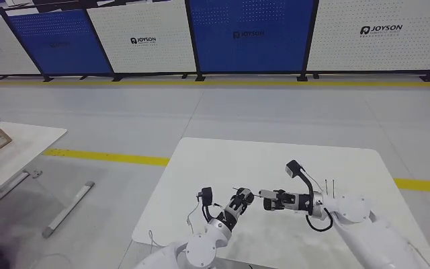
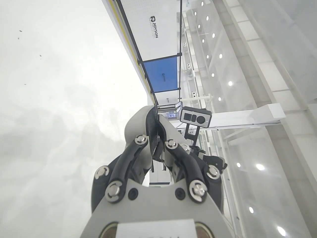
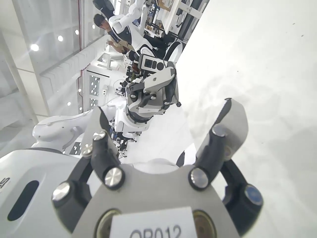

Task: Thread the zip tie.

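L claw (image 2: pixel 156 117): clenched, pads pinched together on the zip tie (image 3: pixel 177 95). From the R wrist cam the tie shows as a thin black strip along the pinched fingers, w/ a small knob at one end sticking out past them. The part inside the pinch is hidden.

R claw (image 1: pixel 265 199): released, fingers spread wide, nothing between them, touching nothing. It faces the L claw tip to tip, w/ a small gap between, so the two are near but apart.

Both claws are over the white table (image 1: pixel 201 168), about mid-width and nearer its front edge than its far one. Can't tell height above the surface.

Around: two thin dark pieces (image 1: pixel 329 183) sit just beside my R forearm, on its far side — too small to tell what they are. They are behind the R claw, not between the two claws.

Room: bare table top runs beyond the claws to the far edge, and on the L side to the corner. Off to the L, well apart, the corner of a second table (image 1: pixel 27 141). A yellow line (image 1: pixel 107 157) crosses the floor beyond — blue and white panels (image 1: pixel 248 33) stand at the back.
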